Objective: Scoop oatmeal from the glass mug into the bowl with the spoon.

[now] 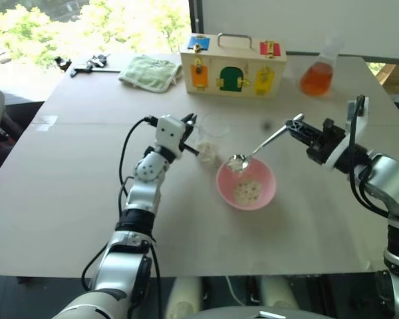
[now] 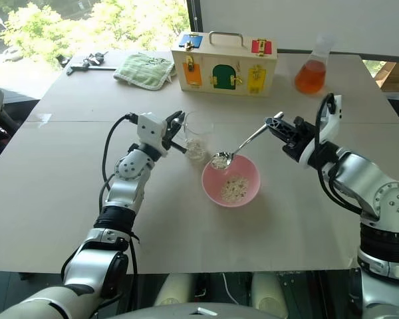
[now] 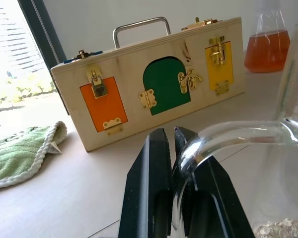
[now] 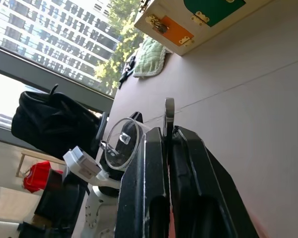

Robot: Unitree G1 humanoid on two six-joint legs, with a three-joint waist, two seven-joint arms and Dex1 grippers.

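Right gripper [image 2: 277,123] clamped on spoon [image 2: 243,144], oatmeal-laden above unlabelled bowl [image 2: 231,181]

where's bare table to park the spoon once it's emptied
Bare table in front of the bowl toward the near edge, and on the near left beyond the left arm. Also between bowl and flask. Crowded where the mug, bowl and spoon meet, and along the far edge by the box and cloth.

On my worktop [image 2: 66,199], the bowl [image 2: 231,181] sits near the mug [image 2: 197,137]; box [image 2: 223,63], cloth [image 2: 143,70] and flask [image 2: 313,73] lie beyond the bowl.
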